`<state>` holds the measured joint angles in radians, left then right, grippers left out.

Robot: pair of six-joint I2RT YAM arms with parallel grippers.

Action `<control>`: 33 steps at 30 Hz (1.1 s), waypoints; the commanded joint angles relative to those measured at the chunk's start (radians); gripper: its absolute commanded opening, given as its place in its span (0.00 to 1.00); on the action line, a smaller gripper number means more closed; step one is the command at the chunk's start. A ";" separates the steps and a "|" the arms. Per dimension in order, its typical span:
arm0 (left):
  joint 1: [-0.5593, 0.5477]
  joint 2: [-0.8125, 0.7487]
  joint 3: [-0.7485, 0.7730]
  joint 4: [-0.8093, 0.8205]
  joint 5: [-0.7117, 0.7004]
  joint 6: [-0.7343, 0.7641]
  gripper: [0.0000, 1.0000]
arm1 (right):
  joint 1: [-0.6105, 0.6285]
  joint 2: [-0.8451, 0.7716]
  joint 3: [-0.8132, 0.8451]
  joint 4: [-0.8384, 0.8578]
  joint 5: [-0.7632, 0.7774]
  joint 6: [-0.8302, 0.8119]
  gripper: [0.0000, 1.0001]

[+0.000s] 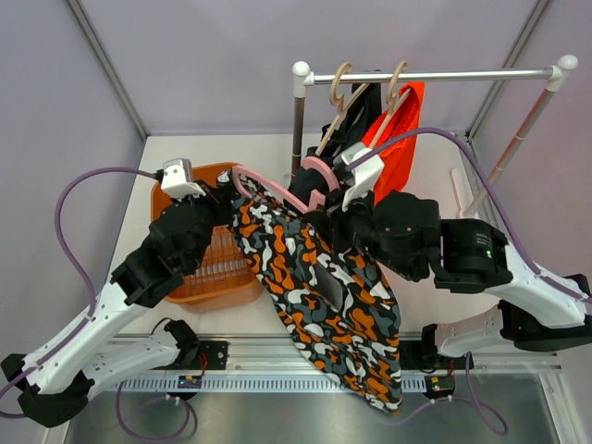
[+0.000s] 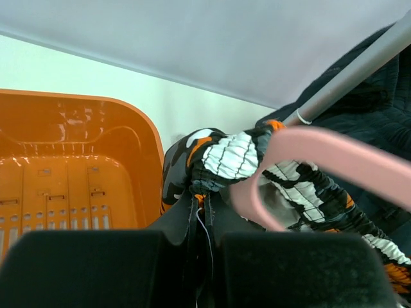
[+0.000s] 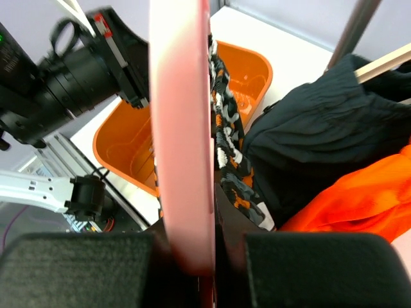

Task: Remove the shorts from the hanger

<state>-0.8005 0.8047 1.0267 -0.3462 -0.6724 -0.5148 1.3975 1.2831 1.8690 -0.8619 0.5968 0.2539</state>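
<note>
Top external view: the camouflage shorts [image 1: 324, 296] hang by the waistband from the pink hanger [image 1: 268, 185], which is held in the air between the two arms; the fabric drapes down and forward, with its lower end lying past the near edge of the bench [image 1: 213, 148]; the orange basket [image 1: 217, 264] stands on the bench to the left, just beside the hanging fabric and partly under the left arm; behind, the navy shorts [image 1: 344, 134] and the orange shorts [image 1: 407, 120] hang side by side on wooden hangers [image 1: 340, 92] hooked over the rail [image 1: 444, 75]. Left wrist view: the left hand [image 2: 196, 247] is clenched on the camouflage shorts, with dark fabric pinched between the two pads just below the gathered elastic waistband; the waistband is threaded over the curved end of the pink hanger, so the garment is on the hanger; the basket wall lies to the left. Right wrist view: the right hand [image 3: 199, 247] is clenched on the pink hanger, whose bar runs upright between the fingers; the camouflage fabric lies against the right side of the bar; the navy and orange shorts lie further right.
</note>
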 commanded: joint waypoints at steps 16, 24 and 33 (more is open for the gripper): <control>0.011 0.036 0.032 0.113 0.586 0.159 0.00 | 0.017 0.001 0.030 0.311 0.198 -0.201 0.00; -0.057 0.045 0.079 0.156 1.180 0.219 0.00 | -0.025 0.126 0.111 0.460 0.328 -0.390 0.00; -0.106 -0.022 0.228 0.035 0.673 0.292 0.00 | -0.219 0.199 0.275 0.308 0.344 -0.326 0.00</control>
<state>-0.9077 0.8135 1.1294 -0.3244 0.2512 -0.2718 1.2186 1.4982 2.0678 -0.5266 0.8913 -0.0891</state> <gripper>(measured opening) 0.025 0.132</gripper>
